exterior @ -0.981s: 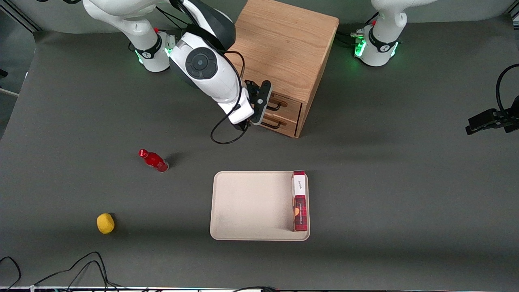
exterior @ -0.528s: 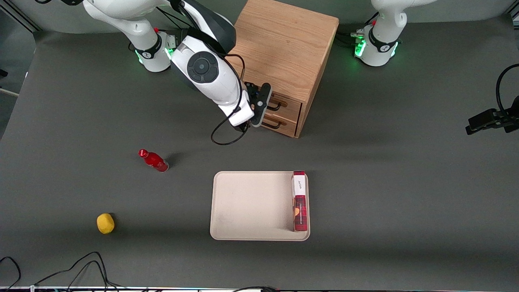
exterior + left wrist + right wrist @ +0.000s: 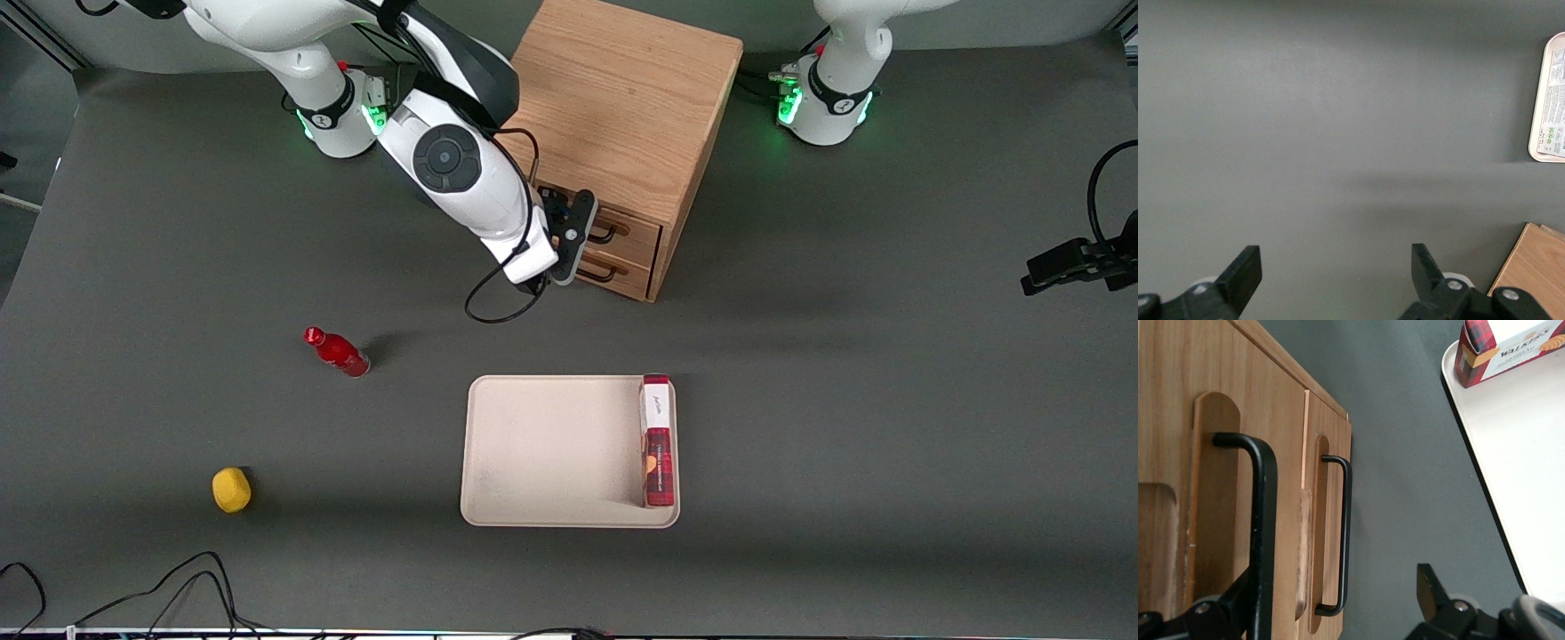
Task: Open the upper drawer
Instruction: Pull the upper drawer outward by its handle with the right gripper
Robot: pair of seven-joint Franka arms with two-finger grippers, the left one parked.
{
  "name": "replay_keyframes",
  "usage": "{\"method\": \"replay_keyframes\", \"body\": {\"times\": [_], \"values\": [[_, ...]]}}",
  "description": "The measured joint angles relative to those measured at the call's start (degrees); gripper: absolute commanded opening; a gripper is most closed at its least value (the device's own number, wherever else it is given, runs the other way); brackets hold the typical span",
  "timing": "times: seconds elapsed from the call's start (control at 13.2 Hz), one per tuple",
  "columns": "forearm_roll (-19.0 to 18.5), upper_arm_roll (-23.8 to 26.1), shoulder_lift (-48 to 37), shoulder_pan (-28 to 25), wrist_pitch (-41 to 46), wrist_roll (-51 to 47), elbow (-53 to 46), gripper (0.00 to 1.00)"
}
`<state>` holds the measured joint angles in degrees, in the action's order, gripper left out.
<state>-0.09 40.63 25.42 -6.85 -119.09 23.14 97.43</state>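
Note:
The oak cabinet (image 3: 622, 98) has two shut drawers stacked in its front. The upper drawer (image 3: 637, 233) is light wood with a thin black wire handle (image 3: 608, 234) (image 3: 1263, 520). The matching lower drawer (image 3: 624, 276) and its handle (image 3: 1345, 533) sit just beneath it. My right gripper (image 3: 576, 235) (image 3: 1336, 585) is open and right in front of the drawer fronts. The upper handle runs just inside one finger (image 3: 1231, 603). The other finger (image 3: 1429, 587) stands out over the grey table.
A beige tray (image 3: 551, 449) (image 3: 1511, 453) lies nearer the camera than the cabinet, with a red biscuit box (image 3: 658, 440) (image 3: 1501, 343) along one rim. A red bottle (image 3: 338, 352) and a yellow lemon-like object (image 3: 231, 490) lie toward the working arm's end. Cables (image 3: 178, 587) run along the front edge.
The right arm has shifted slightly, and the gripper has come down a little. Both drawers stay shut.

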Motion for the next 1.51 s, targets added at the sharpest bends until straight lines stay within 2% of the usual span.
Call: {"method": "replay_keyframes", "body": {"times": [0.45,1.51], "values": [[-1.43,-0.87,0.78,0.81,-1.24,-0.13,-0.51,1.0],[-1.85,-2.87,2.31,1.32,-1.28,-0.01,-4.32,1.0]]}}
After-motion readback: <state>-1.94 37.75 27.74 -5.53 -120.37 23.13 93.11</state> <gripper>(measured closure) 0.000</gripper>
